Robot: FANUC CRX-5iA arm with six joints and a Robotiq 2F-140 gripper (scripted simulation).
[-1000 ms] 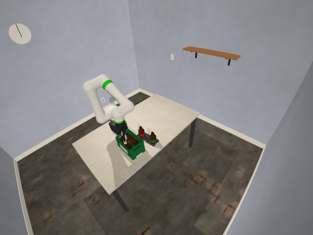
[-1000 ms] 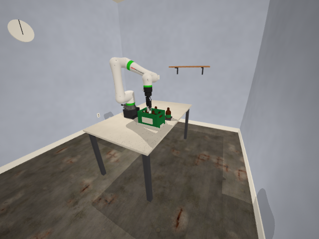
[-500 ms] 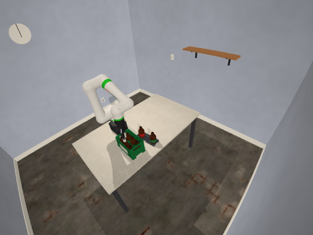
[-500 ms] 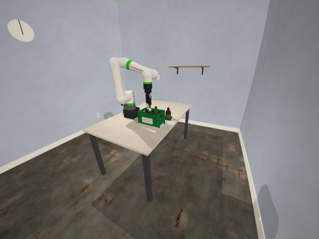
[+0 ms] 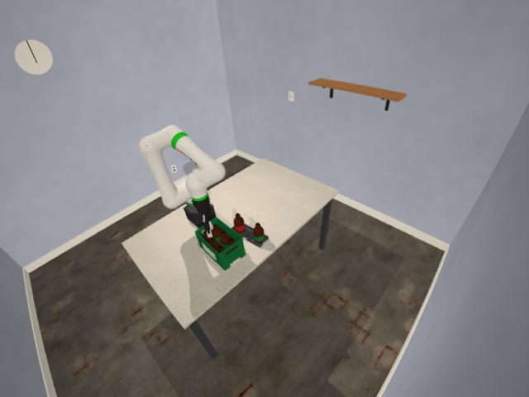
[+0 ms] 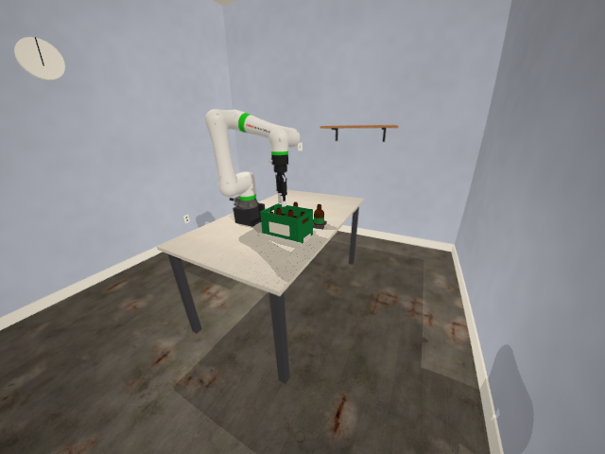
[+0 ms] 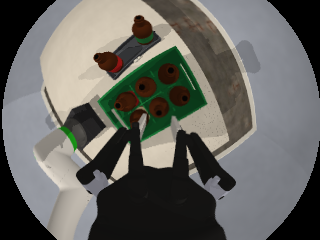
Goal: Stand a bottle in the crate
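Across the middle of the top view, a pale tabletop (image 5: pixel 273 192) (image 6: pixel 219 249) (image 7: pixel 65 55) carries everything, dark legs under it. White arm (image 5: pixel 158 170) (image 6: pixel 222 156) (image 7: pixel 70 200), left of centre in top and exterior views, bends over and points down at the crate. Green crate (image 5: pixel 232 257) (image 6: pixel 298 229) (image 7: pixel 200 103) sits level on the tabletop, lower centre of the top view, middle of the wrist view. Dark tray (image 5: pixel 250 237) (image 6: pixel 320 225) (image 7: pixel 128 51) lies flat near it, upper left of the wrist view. Two brown bottles upright on the tray, one at each end: red-label bottle (image 5: pixel 239 222) (image 7: pixel 108 61) and green-label bottle (image 5: pixel 258 233) (image 6: pixel 319 215) (image 7: pixel 142 30). Wrist view: six brown bottles in the crate, two rows of three, one per cell. Task bottle looks like the near-left bottle (image 7: pixel 136 116), standing in its cell, partly hidden by a fingertip. Fingers (image 5: pixel 209 233) (image 6: pixel 280 199) partway open, gripping nothing, tips over the crate's near-left part in the wrist view; can't tell if one touches that bottle.
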